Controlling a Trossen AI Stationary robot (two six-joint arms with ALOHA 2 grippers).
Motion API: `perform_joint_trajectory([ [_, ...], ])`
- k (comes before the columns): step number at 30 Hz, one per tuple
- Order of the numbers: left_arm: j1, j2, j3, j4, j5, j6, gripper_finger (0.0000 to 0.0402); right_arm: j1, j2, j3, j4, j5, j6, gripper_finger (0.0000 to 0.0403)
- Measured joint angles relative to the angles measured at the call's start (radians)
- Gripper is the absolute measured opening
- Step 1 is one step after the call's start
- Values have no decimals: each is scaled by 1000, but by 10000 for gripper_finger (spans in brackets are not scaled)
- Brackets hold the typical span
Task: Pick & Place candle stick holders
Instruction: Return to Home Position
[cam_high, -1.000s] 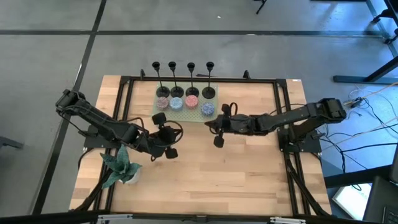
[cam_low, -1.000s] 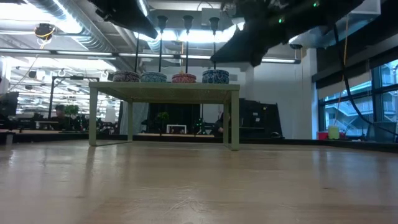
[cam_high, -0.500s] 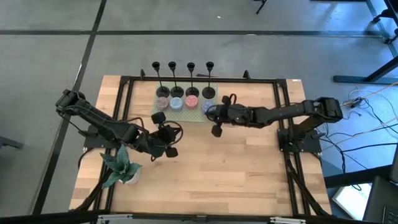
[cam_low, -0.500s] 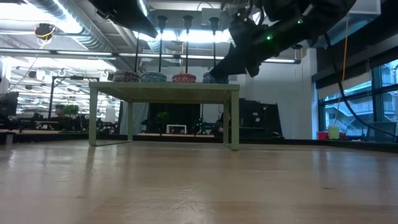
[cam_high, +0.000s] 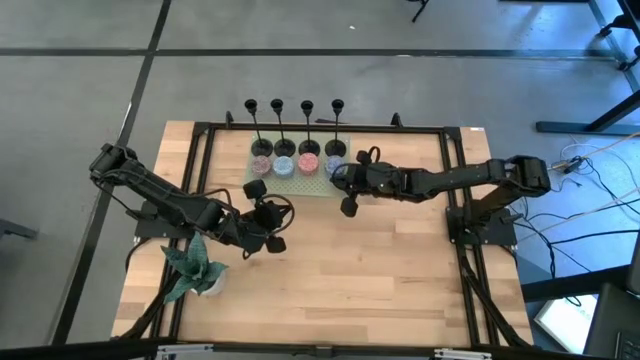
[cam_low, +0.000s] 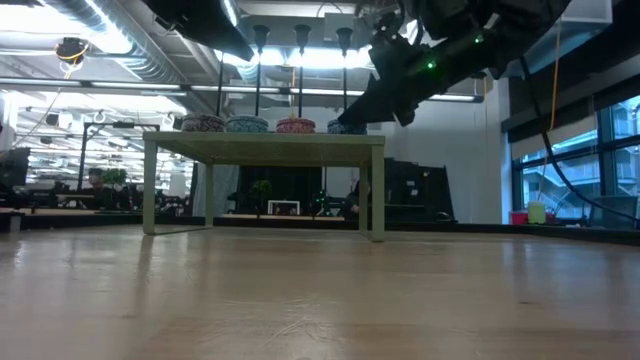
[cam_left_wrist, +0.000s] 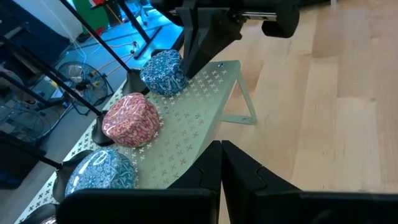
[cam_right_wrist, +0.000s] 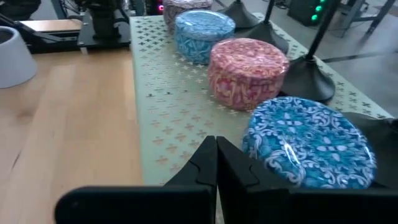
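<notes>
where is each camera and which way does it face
High view: overhead, straight down on the wooden table; both arms show.
Low view: table-top height, level towards the pale green shelf; arms above.
Left wrist view: past shut left gripper to the shelf.
Right wrist view: shut right gripper beside dark blue patterned candle.
Wrist views share that candle.

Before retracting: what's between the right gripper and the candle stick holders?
The row of candles on the shelf; the dark blue candle sits nearest the right gripper, in the right wrist view.
</notes>
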Motion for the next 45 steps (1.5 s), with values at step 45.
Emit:
perform_joint_trajectory([
  [45,-269,-683,-301,-27,29,43,2,388,-932,-313,-352,-17,-92,7],
])
